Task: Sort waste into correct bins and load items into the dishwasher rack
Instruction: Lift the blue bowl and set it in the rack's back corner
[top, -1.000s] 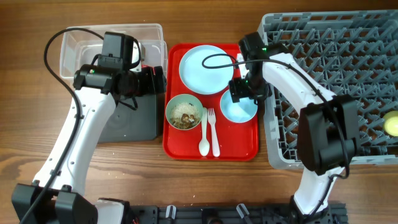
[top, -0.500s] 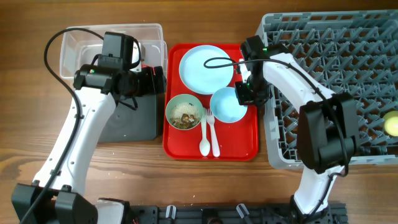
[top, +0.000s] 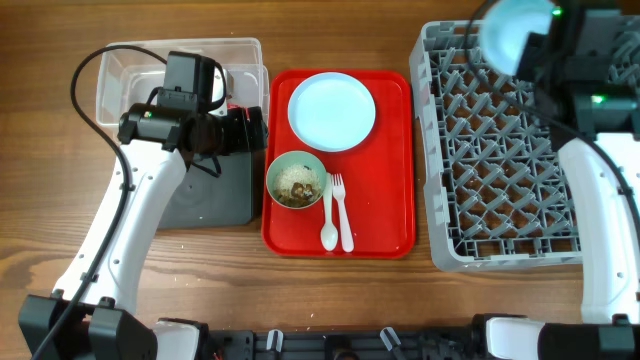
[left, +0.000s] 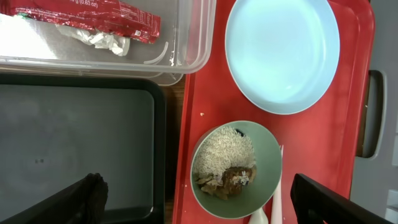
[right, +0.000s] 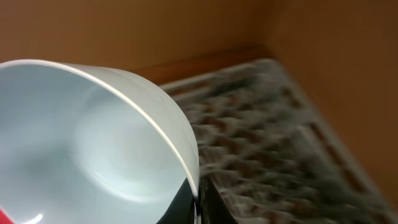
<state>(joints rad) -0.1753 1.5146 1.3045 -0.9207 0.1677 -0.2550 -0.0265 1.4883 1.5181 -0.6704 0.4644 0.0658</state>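
Note:
My right gripper (right: 198, 202) is shut on the rim of the pale blue bowl (top: 514, 26), held high and tilted over the back of the grey dishwasher rack (top: 500, 160); the bowl (right: 81, 137) looks empty. The pale blue plate (top: 332, 110), the pale green bowl (top: 296, 180) with rice-like food scraps (left: 227, 165), and the white spoon (top: 327, 216) and fork (top: 343, 214) lie on the red tray (top: 385, 215). My left gripper (left: 199, 205) hangs open over the edge between the black tray (left: 74, 137) and the red tray. The red-and-white wrapper (left: 87, 14) lies in the clear tub (top: 125, 70).
The clear tub and black tray (top: 210, 200) sit side by side left of the red tray. The rack fills the right side of the table, and my raised right arm (top: 600, 200) covers its right part. Bare wooden table (top: 300, 290) runs along the front.
My right gripper shut on the blue bowl's rim and lifted it off the red tray, up and right over the rack. The left arm has stayed still.

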